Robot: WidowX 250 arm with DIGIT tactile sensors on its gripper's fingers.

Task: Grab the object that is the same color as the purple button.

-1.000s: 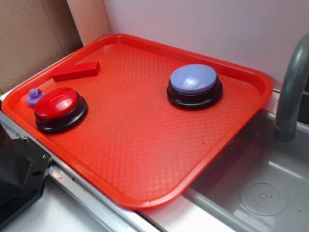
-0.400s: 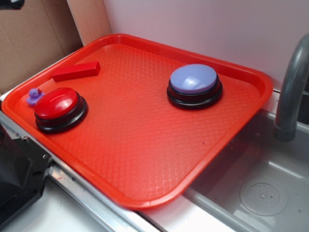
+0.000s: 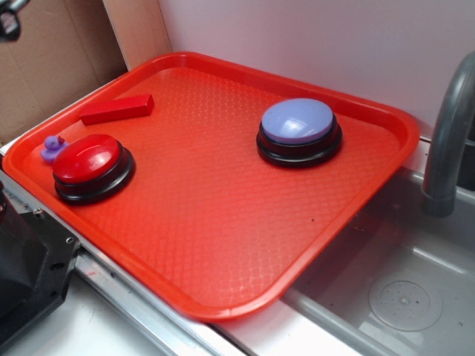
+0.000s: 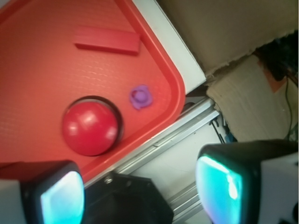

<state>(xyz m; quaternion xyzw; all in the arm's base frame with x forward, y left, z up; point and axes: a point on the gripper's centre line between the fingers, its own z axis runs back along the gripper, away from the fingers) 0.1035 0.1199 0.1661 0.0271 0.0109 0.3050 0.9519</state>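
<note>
Fingers [image 4: 60, 198] spread wide apart at the bottom of the wrist view, one pad at the lower left and the other at the lower right, with nothing between them. Gripper [image 4: 140, 196] high above the near-left border of the red tray [image 4: 28, 60], over the metal rail [image 4: 163, 135] and the pale surface beside the tray, touching nothing. In the exterior view only a small dark part of the gripper [image 3: 9, 18] visible at the upper left corner, in front of the cardboard [image 3: 52, 59]. Ahead of the fingers, in the wrist view, the small purple toy [image 4: 140, 96] lying on the tray floor close to the rounded corner, just beside the red button [image 4: 89, 128] but apart from it. Same toy [image 3: 52, 147] in the exterior view at the far left of the tray [image 3: 223, 245], partly hidden behind the red button [image 3: 87, 159] on its black base. Red block [image 3: 117, 109] lying flat further back near the left rim, apart from both. Purple button [image 3: 297, 122] standing on the right half of the tray, well apart from the toy. To the right of the tray a grey sink [image 3: 386, 297] with a grey faucet [image 3: 449, 133] rising at the edge.
</note>
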